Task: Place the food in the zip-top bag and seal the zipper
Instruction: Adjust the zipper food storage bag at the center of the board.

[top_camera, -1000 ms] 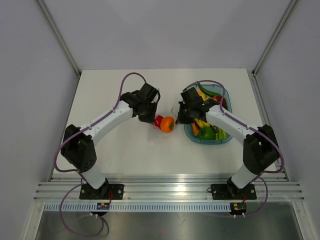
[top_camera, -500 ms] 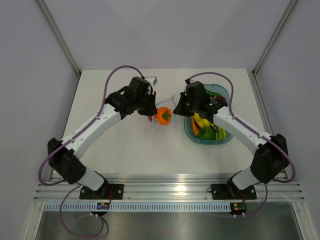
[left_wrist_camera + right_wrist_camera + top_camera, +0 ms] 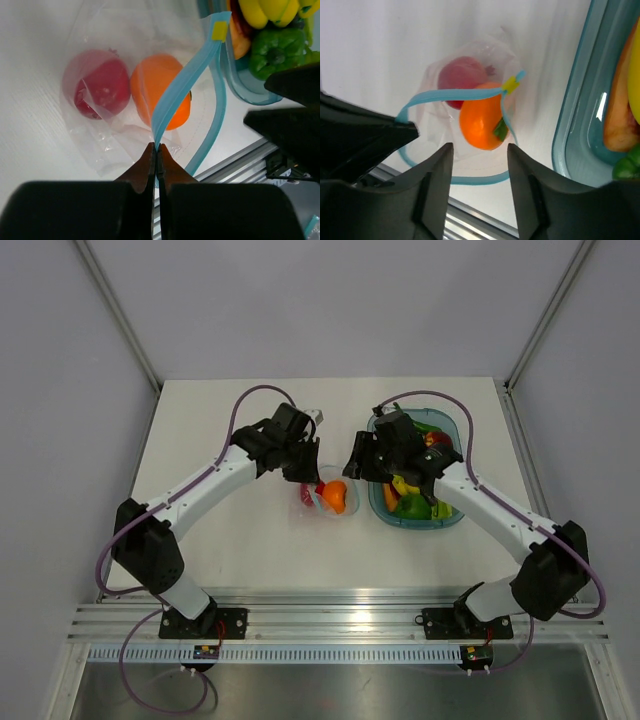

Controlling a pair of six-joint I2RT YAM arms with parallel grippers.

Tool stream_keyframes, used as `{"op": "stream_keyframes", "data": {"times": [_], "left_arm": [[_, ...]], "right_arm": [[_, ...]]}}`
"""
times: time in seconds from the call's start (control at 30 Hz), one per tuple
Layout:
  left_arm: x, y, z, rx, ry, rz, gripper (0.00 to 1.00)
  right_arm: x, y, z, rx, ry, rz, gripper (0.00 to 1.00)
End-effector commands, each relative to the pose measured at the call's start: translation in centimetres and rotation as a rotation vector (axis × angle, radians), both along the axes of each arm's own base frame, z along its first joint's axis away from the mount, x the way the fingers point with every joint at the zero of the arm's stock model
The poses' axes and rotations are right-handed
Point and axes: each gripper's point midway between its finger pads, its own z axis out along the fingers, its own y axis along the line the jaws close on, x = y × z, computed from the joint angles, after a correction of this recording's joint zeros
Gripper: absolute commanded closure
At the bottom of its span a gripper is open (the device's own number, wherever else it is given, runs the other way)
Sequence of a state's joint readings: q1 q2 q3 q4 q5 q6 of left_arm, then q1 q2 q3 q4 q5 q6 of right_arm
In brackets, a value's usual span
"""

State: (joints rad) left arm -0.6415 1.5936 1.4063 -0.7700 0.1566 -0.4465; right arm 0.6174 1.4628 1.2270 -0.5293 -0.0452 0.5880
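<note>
Left fingers (image 3: 143,167) clamp the zipper (image 3: 182,90); right fingers (image 3: 436,185) gape empty above the bag (image 3: 92,137).

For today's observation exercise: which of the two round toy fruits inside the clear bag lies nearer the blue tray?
The orange fruit: it sits on the side of the bag facing the tray; the red fruit lies beyond it.
</note>
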Motion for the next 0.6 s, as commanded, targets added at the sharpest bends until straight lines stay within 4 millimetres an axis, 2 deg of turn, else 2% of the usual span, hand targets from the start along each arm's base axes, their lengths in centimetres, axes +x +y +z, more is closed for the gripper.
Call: {"op": "stream_keyframes", "data": {"times": [0.0,0.03,0.07,0.13,0.17,0.2,0.3,0.37,0.4,0.43,0.57], "left_arm": [[0.5,-1.8,3.9,-0.134,-0.053,-0.008,1.00],[0.5,-1.8,4.1,-0.140,-0.057,-0.004,1.00],[0.6,-1.9,4.1,-0.145,-0.056,0.003,1.00],[0.7,-1.9,4.3,-0.148,-0.060,0.010,1.00],[0.8,-2.0,4.2,-0.149,-0.061,0.011,1.00],[0.8,-2.0,4.0,-0.150,-0.056,0.010,1.00],[0.6,-2.3,3.8,-0.158,-0.039,0.000,1.00],[0.5,-2.4,3.7,-0.163,-0.035,-0.007,1.00],[0.5,-2.5,3.6,-0.162,-0.033,-0.008,1.00],[0.5,-2.4,3.6,-0.162,-0.034,-0.007,1.00],[0.5,-2.4,3.6,-0.171,-0.030,-0.010,1.00]], "right_arm": [[-1.5,0.1,2.5,0.031,-0.043,0.004,0.40],[-2.4,0.6,2.7,0.056,-0.034,0.007,0.36],[-3.0,0.9,2.1,0.064,-0.023,0.009,0.35],[-4.3,1.7,1.8,0.076,-0.014,0.013,0.35],[-4.7,1.9,1.3,0.073,-0.006,0.021,0.38],[-4.5,1.9,1.2,0.053,-0.022,0.006,0.40],[-5.3,3.3,0.5,0.020,-0.032,0.081,0.46],[-6.0,4.8,0.3,0.002,-0.061,0.165,0.45],[-6.1,5.1,0.2,-0.009,-0.066,0.186,0.42],[-6.1,5.4,-0.4,-0.039,-0.069,0.213,0.41],[-6.1,6.4,-0.7,-0.071,-0.087,0.260,0.41]]}}
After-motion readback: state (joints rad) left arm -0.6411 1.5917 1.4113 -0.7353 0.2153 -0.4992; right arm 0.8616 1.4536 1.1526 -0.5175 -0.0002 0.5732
